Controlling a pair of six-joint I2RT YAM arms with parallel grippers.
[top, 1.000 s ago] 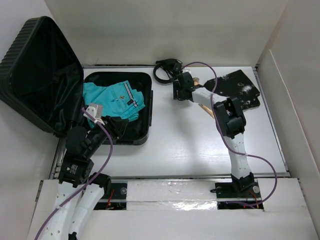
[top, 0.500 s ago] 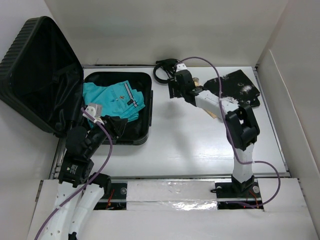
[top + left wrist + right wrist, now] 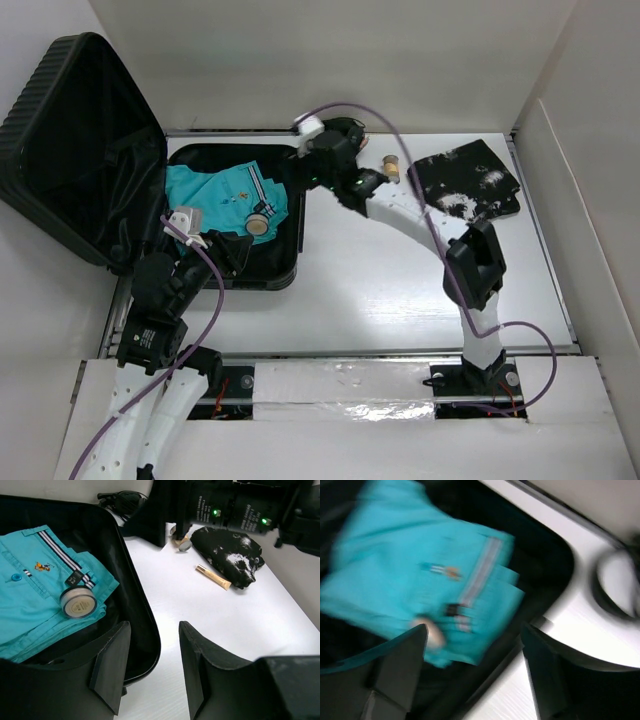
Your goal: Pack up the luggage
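The black luggage [image 3: 232, 278] lies open at the left, its ribbed lid [image 3: 70, 130] leaning up. A folded teal shirt [image 3: 215, 195] lies inside with a small round jar [image 3: 258, 222] on it. The left wrist view also shows the shirt [image 3: 35, 595], the jar [image 3: 77, 602] and the luggage's rim [image 3: 146, 630]. My right gripper [image 3: 298, 172] hangs open and empty over the luggage's right rim. Its view is blurred and shows the shirt [image 3: 415, 575] between its open jaws [image 3: 472, 665]. My left gripper [image 3: 235, 255] is open and empty over the luggage's near right corner [image 3: 152, 655].
A black-and-white garment [image 3: 465, 185] lies at the back right, and also shows in the left wrist view [image 3: 227, 552]. A small cork-coloured jar [image 3: 390, 165] and a beige tube [image 3: 212, 576] lie near it. Black headphones [image 3: 122, 497] lie at the back. White walls stand all round the table.
My right arm has swung left from the back middle of the table to the luggage's right rim. A round jar now lies on the teal shirt. The left arm has not moved.
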